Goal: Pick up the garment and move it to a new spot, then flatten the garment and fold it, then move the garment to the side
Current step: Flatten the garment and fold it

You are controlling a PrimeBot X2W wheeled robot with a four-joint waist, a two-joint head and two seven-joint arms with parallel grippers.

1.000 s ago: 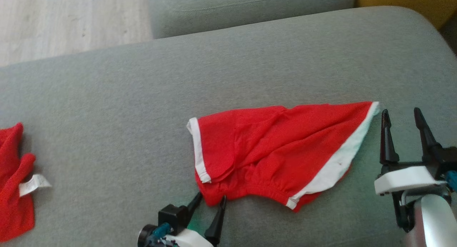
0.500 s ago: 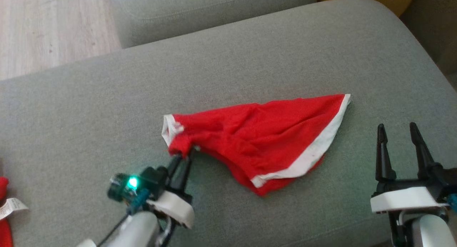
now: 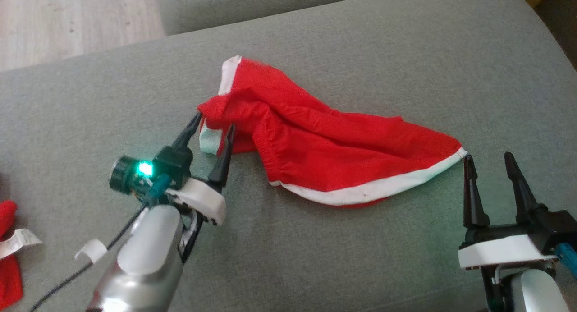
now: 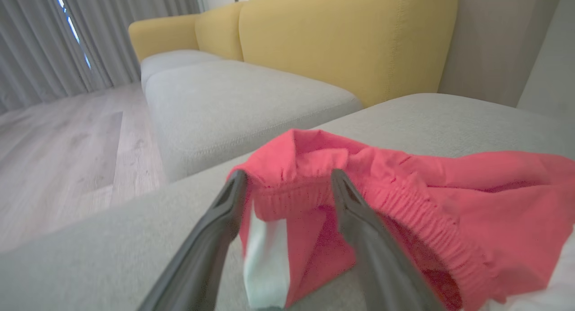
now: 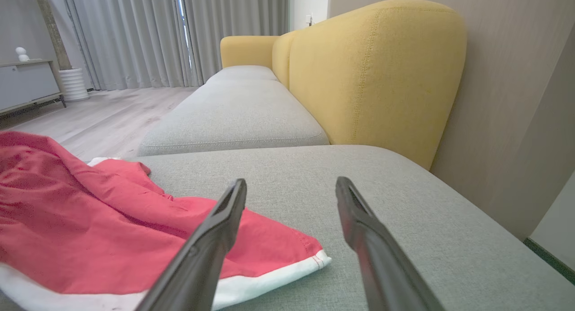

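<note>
Garment, red with white hems, lies crumpled on a grey cushion, roughly in the middle of what the head view shows of that cushion. Its long axis runs across the robot's front. The bunched, raised end with the elastic waistband is on the robot's left and somewhat farther away. The flatter white-hemmed corner is on the right and nearer.

At the garment's left end sits the left end effector. Its fingers stand apart, with the waistband bunch and a flap of white hem between them. In the left wrist view the cloth spans the gap loosely, so I judge this a released stance, not a pinch.

Just beside the garment's right corner is the right end effector. It is spread wide and empty, with its fingers pointing away from the robot. Whether the inner fingertip touches the hem I cannot tell.

Each arm therefore has one end of the long axis within reach, and the left is the one in contact. Flattening looks like the step in hand. It would call for a grasp at each end and a pull apart along that axis.

Well apart from the garment, beyond its left end, lies another red cloth with a white tag.
</note>
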